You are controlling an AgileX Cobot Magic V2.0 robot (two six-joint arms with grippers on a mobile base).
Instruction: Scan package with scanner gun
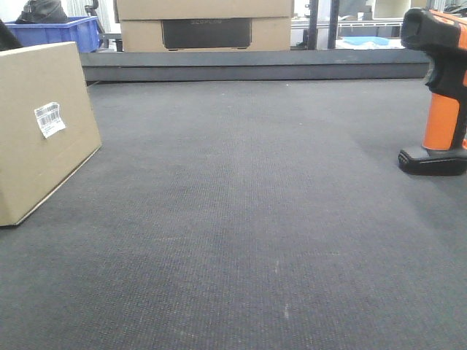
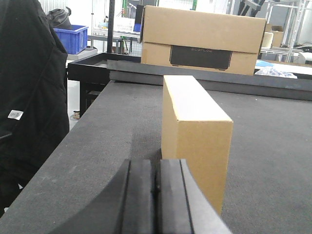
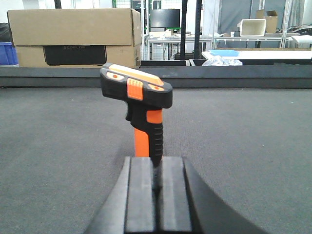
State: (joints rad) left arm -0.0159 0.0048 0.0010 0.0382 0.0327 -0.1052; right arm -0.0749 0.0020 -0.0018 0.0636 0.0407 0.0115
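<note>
The package, a tan cardboard box (image 1: 36,131) with a white barcode label (image 1: 49,119), stands on edge at the left of the dark mat. In the left wrist view the box (image 2: 195,136) is just ahead and slightly right of my left gripper (image 2: 156,163), which is shut and empty. The orange and black scanner gun (image 1: 438,95) stands upright on its base at the right. In the right wrist view the scanner gun (image 3: 141,107) stands just beyond my right gripper (image 3: 156,161), which is shut and empty. Neither gripper shows in the front view.
A dark carpeted table (image 1: 241,219) has a raised black rail (image 1: 255,65) at the back. Behind the rail sits a large cardboard box (image 1: 204,25) and a blue bin (image 1: 58,33). A black jacket (image 2: 29,97) hangs off the table's left side.
</note>
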